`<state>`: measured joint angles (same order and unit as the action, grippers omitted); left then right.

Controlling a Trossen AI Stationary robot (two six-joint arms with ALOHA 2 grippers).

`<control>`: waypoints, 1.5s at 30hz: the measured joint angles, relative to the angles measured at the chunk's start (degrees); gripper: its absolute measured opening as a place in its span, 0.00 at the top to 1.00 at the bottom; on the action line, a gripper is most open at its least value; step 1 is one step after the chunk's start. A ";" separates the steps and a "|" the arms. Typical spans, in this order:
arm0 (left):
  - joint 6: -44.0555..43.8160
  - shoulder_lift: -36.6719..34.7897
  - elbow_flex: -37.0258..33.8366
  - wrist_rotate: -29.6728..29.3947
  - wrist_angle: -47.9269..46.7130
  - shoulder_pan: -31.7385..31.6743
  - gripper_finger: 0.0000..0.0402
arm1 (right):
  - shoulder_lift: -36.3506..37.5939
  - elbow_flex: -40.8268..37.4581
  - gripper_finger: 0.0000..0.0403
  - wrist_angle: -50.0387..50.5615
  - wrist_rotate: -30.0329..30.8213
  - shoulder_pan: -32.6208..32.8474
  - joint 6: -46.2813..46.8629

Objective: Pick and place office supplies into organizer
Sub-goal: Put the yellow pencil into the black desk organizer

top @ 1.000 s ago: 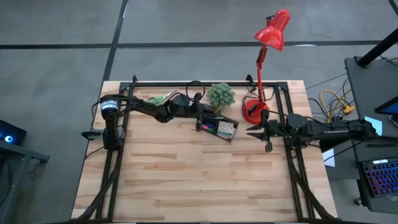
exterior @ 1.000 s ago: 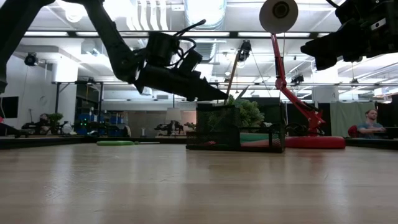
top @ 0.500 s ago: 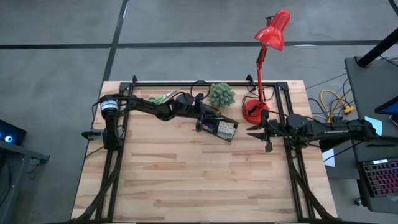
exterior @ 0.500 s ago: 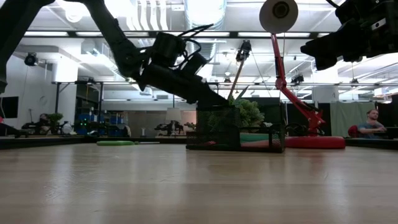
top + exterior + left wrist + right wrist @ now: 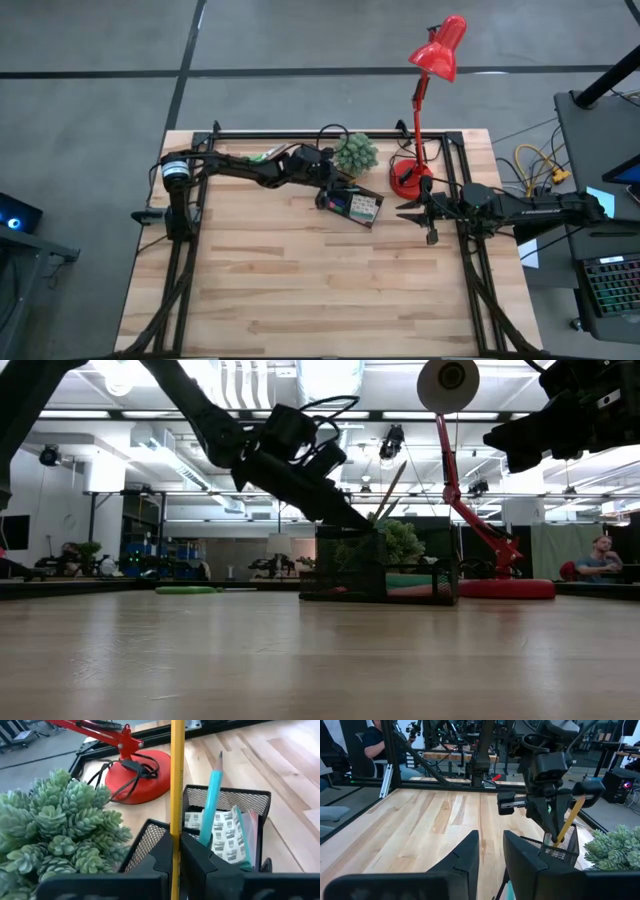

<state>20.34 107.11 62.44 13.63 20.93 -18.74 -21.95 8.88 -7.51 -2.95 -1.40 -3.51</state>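
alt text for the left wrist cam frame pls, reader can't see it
The left pincer grips a yellow pencil upright over the black mesh organizer, which already holds a teal pen and a white dotted pad. A spiky green plant sits beside the organizer, and the red lamp base rests on the wooden table beyond.

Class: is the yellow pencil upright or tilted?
Tilted: the pencil leans above the organizer, held by the left gripper.

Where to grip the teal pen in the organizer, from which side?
Grip the teal pen by its free upper shaft, coming from above. It leans in the organizer, lower end buried beside the dotted pad; the left gripper, shut on the yellow pencil, crowds one side.
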 joint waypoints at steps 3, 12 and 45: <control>0.19 0.00 0.64 0.00 -0.35 -0.04 0.98 | -0.01 0.00 0.80 0.00 -0.01 0.01 0.02; 5.53 -0.02 3.41 -0.13 -8.09 -0.31 0.98 | 0.00 0.00 0.83 0.00 0.00 0.01 0.02; 7.03 -0.09 6.35 0.26 -16.83 -2.27 0.98 | 0.00 0.00 0.81 0.00 -0.01 0.01 0.00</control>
<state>27.38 107.02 68.79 13.89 4.10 -21.02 -21.94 8.88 -7.51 -2.96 -1.39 -3.51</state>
